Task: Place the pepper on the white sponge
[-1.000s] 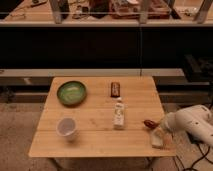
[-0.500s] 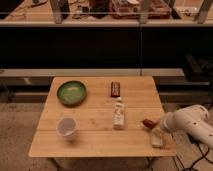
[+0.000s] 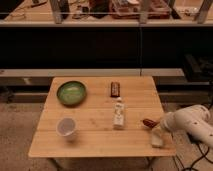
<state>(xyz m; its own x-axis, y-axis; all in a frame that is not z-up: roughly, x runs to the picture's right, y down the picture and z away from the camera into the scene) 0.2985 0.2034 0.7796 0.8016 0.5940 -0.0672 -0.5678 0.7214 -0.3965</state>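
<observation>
Since the earlier frames very little has moved: the white arm has only edged a touch along the right edge of the table, and the pepper shows at nearly the same spot as before. The gripper hangs at the lower right of the frame, just above the table's right-hand edge, with its tip against the pepper. You cannot tell from here whether the jaws are clamped on the pepper or merely standing beside it.

The pepper lies at the gripper's tip, just up and to the left of the white sponge. It is close to the sponge but not on it. The sponge sits at the table's lower right corner, partly under the arm.

You appear to be in the carrying step, with the placing itself not yet done. The next move calls for a short shift down and to the right in the frame, so the pepper comes over the middle of the sponge. Then lower and release gently, since the sponge sits close to the table's edge and a push could slide it off.

The white tube stands just left of the pepper, so keep away from it. The green bowl, the dark bar and the cup are well apart.
</observation>
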